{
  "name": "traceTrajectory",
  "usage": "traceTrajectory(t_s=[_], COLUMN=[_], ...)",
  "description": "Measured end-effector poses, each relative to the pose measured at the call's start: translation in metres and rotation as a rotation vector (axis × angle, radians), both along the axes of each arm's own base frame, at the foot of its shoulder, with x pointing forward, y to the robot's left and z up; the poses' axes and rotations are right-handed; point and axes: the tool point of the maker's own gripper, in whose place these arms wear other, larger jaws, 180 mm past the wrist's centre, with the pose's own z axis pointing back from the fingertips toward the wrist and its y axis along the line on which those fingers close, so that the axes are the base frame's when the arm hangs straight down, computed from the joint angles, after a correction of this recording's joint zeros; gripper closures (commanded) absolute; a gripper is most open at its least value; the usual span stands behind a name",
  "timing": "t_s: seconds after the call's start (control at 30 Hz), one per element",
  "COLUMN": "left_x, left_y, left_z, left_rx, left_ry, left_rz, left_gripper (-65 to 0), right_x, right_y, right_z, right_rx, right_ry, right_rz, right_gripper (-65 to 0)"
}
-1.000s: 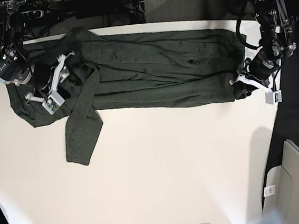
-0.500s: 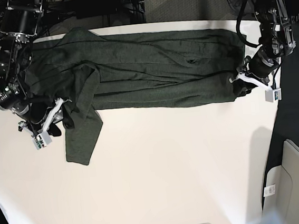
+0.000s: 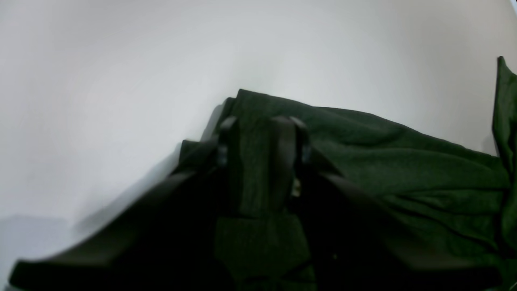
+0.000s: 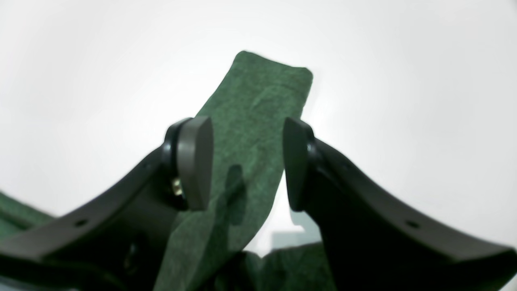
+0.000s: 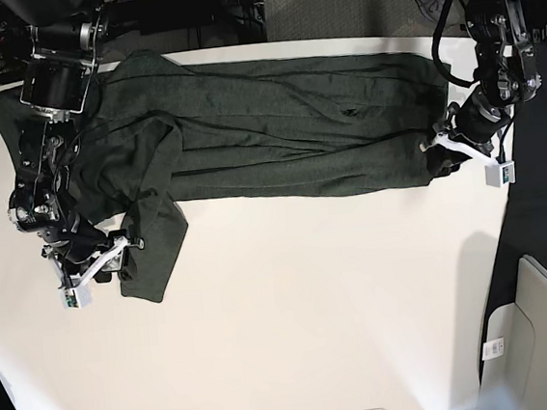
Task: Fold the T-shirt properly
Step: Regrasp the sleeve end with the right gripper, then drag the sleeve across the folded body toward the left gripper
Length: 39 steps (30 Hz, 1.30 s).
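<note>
The T-shirt is spread lengthwise along the far edge of the white surface, its body creased into long pleats, with one long sleeve trailing toward the middle of the surface near the right arm's end. The left pincer is narrowed onto a fold of the fabric at the shirt's end, apparently to keep that end anchored. The right pincer is held wide, its pads straddling the sleeve without touching it. The sleeve is judged the next thing to be gripped and laid over the body.
</note>
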Motion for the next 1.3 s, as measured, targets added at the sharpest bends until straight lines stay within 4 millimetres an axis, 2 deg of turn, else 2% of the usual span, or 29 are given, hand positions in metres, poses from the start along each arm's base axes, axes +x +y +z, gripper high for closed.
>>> traceTrajectory(t_s=[0.33, 0.53, 0.6, 0.7, 0.73, 0.87, 1.1, 1.17, 1.3], left_x=[0.0, 0.0, 0.0, 0.0, 0.0, 0.0, 0.0, 0.0, 0.0], left_y=[0.0, 0.0, 0.0, 0.0, 0.0, 0.0, 0.0, 0.0, 0.0], left_z=[0.0, 0.0, 0.0, 0.0, 0.0, 0.0, 0.0, 0.0, 0.001], left_rx=[0.0, 0.0, 0.0, 0.0, 0.0, 0.0, 0.001, 0.001, 0.001], left_ry=[0.0, 0.0, 0.0, 0.0, -0.001, 0.0, -0.002, -0.001, -0.002], left_rz=[0.0, 0.0, 0.0, 0.0, 0.0, 0.0, -0.003, -0.002, -0.003], left_gripper=[-12.9, -12.9, -12.9, -12.9, -12.9, -12.9, -13.0, -13.0, -13.0], right_x=[0.014, 0.024, 0.025, 0.019, 0.019, 0.031, 0.04, 0.04, 0.041], right_y=[-0.015, -0.022, -0.026, -0.026, -0.025, -0.019, -0.002, 0.011, 0.038], right_z=[-0.022, -0.014, -0.022, -0.046, -0.053, -0.056, -0.059, -0.061, -0.064], right_rx=[0.065, 0.08, 0.093, 0.109, 0.117, 0.156, 0.21, 0.201, 0.16], right_ry=[0.072, 0.032, 0.045, 0.11, 0.123, 0.142, 0.14, 0.146, 0.165], right_rz=[-0.118, -0.169, -0.205, -0.218, -0.22, -0.223, -0.216, -0.183, -0.098], right_gripper=[-28.9, -29.0, -29.0, -29.0, -29.0, -29.0, -28.5, -25.1, -11.5])
